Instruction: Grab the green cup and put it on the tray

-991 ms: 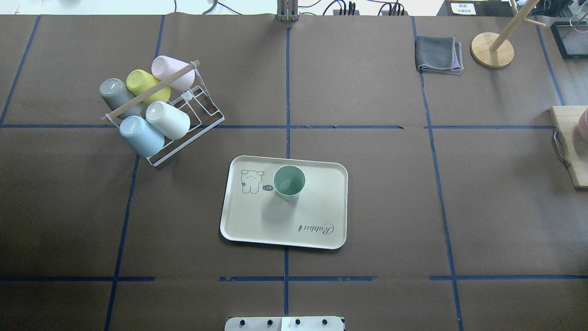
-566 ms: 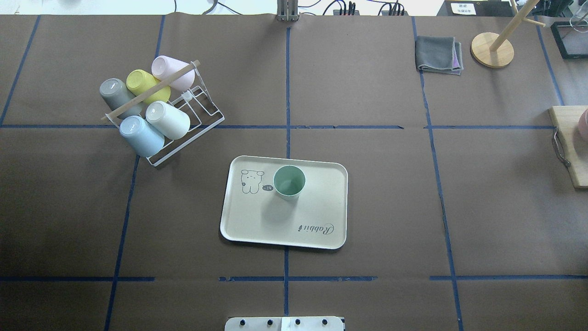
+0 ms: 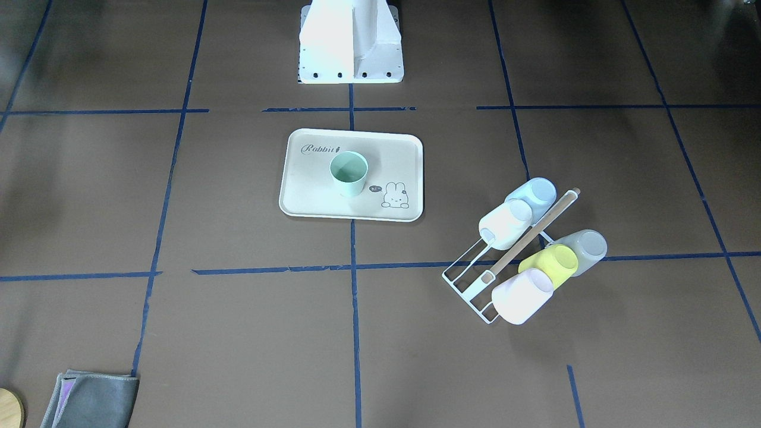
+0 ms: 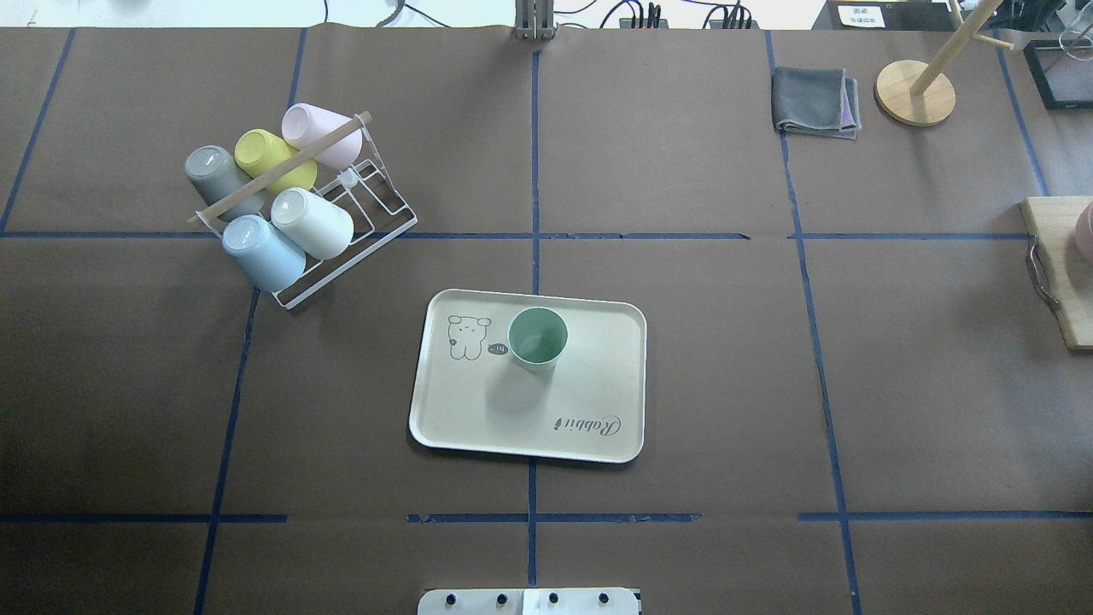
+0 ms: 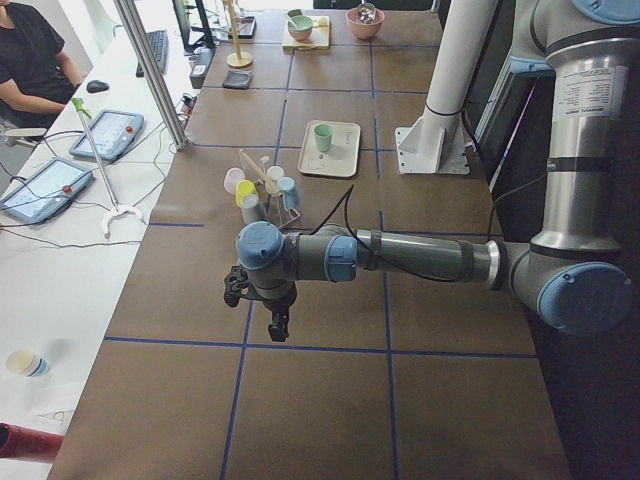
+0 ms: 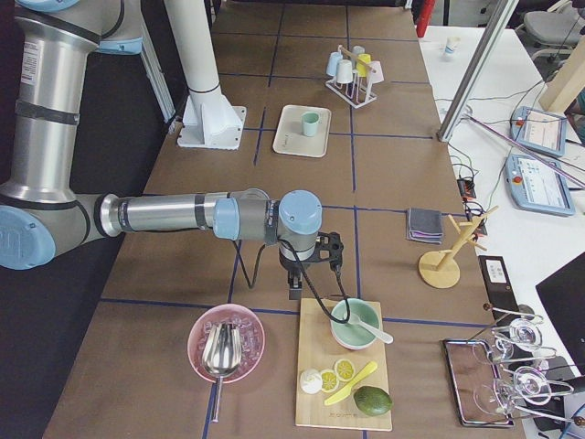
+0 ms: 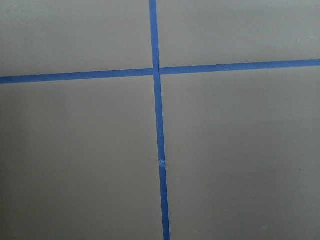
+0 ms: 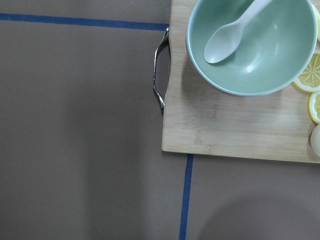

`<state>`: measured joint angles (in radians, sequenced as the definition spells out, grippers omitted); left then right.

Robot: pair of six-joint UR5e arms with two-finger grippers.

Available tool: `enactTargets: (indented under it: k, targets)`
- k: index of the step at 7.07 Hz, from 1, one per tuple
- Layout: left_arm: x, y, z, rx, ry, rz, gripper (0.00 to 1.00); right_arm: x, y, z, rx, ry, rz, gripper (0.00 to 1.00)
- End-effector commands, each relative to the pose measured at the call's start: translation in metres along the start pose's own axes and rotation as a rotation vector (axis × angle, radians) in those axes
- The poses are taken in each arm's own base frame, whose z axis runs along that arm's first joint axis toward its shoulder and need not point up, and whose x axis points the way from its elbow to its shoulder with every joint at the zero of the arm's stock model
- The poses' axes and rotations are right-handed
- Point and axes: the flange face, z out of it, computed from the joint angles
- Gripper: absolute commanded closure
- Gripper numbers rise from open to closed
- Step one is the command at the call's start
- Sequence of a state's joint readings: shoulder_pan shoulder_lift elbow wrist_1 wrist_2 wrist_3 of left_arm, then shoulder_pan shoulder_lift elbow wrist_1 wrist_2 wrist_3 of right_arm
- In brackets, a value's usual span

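Note:
The pale mint-green cup (image 4: 538,338) stands upright and open-side up on the cream-white tray (image 4: 581,384), beside the bunny drawing; it also shows in the front view (image 3: 349,173) on the tray (image 3: 309,196). No gripper is near it. My left gripper (image 5: 274,323) hangs over bare table far out at the left end. My right gripper (image 6: 294,291) hangs far out at the right end, by a wooden board. Both show only in the side views, and they are open.
A white wire rack (image 4: 359,192) holds several cups, among them a yellow-green one (image 4: 266,155) and a pale blue one (image 4: 261,252). A grey cloth (image 4: 815,101) and a wooden stand (image 4: 915,92) are at the far right. A wooden board (image 8: 240,130) carries a green bowl (image 8: 270,55).

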<state>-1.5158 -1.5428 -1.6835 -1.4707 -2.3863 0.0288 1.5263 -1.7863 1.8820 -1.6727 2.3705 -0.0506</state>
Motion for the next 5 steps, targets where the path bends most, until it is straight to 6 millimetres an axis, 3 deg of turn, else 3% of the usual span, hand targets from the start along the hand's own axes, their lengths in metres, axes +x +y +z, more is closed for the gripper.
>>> enactTargets:
  k: [1,3,4,5]
  targets:
    - [0.001,0.0,-0.002,0.004,-0.003,0.003,0.0,-0.001,-0.002,-0.001,0.004,0.002,-0.004,0.0]
    - [-0.003,0.0,0.002,-0.003,-0.004,-0.005,0.0,-0.001,-0.002,-0.001,0.003,0.001,-0.003,0.0]
    - [-0.007,0.012,0.006,-0.012,-0.005,-0.014,0.0,0.0,-0.001,0.0,0.002,0.001,-0.002,0.0]
    - [0.001,0.026,-0.003,0.004,-0.004,0.0,0.0,0.002,-0.002,0.001,-0.001,0.002,0.001,0.0]
